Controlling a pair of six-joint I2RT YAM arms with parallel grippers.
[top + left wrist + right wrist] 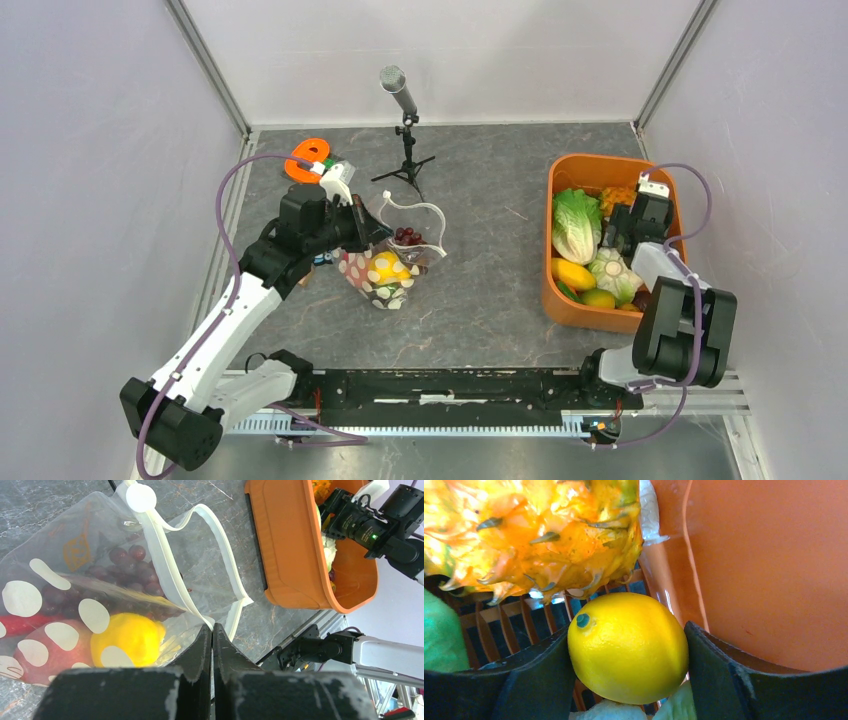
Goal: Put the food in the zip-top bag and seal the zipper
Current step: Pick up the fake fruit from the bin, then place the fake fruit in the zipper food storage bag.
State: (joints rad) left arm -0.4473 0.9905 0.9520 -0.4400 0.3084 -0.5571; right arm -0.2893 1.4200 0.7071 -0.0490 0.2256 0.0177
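The zip-top bag (392, 272) stands left of the table's middle, mouth open, with dark grapes (131, 566), a yellow fruit (127, 641) and a red piece (42, 645) inside. Its zipper (167, 555) is a white strip looping round the mouth. My left gripper (212, 628) is shut on the bag's mouth edge at the zipper strip; it also shows in the top view (372, 232). My right gripper (628, 630) is down in the orange tub (556, 298), its fingers closing around a yellow lemon (626, 655). An orange pineapple (534, 530) lies just beyond it.
The tub at the right also holds lettuce (575, 225), yellow mangoes (573, 273) and other toys. A microphone on a small tripod (405, 130) stands at the back middle. An orange object (308, 160) lies at the back left, behind my left arm.
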